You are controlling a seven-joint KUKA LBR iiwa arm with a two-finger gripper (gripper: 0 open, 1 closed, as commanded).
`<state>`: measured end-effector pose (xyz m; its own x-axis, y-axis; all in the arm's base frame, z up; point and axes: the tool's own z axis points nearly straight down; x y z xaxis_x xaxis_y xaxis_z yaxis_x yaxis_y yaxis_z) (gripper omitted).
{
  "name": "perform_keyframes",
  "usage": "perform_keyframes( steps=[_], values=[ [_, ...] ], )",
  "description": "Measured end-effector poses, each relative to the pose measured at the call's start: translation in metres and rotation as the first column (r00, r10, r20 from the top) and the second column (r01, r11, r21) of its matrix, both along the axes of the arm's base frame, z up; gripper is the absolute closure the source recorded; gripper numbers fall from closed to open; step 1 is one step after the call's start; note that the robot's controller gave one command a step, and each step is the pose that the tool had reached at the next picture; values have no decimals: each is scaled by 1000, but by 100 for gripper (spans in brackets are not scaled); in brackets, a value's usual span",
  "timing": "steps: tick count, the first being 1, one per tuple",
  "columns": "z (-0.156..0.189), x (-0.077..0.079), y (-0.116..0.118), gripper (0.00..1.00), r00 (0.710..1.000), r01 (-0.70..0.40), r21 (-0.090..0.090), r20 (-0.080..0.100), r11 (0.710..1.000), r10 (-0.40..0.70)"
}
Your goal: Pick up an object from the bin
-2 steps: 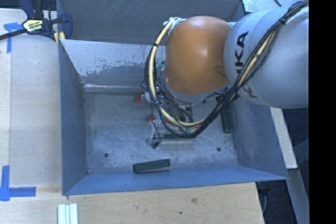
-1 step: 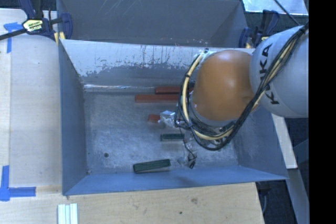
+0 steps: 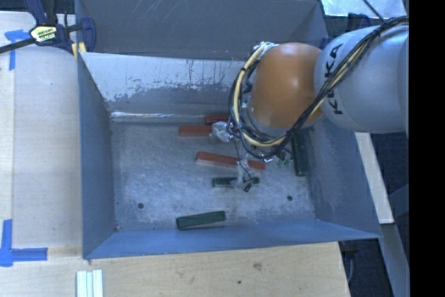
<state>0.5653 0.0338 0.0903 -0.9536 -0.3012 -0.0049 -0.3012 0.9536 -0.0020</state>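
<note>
My gripper (image 3: 246,179) hangs below the orange wrist cover, low over the bin floor right of centre. Just left of it lies a small dark green piece (image 3: 223,182), close to the gripper's tip; whether they touch I cannot tell. A reddish-brown flat bar (image 3: 217,159) lies directly above that piece, with its right end running under the gripper. A second reddish-brown bar (image 3: 197,129) lies further back near the rear wall.
A longer dark green bar (image 3: 201,220) lies near the front wall. A black oblong thing (image 3: 300,154) rests against the right wall behind the arm. The arm and its cables cover the bin's right rear part.
</note>
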Motion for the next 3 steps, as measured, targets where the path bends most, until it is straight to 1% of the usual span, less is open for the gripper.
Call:
perform_keyframes(
  steps=[1, 2, 3],
  values=[
    [-21, -13, -15, 0, 1000, 13, 2, -4, 1000, -13],
    [-16, -9, -14, 100, 1000, 13, 3, 5, 1000, -13],
    [140, -21, -3, 100, 999, 40, 2, 7, 999, -40]
  ],
)
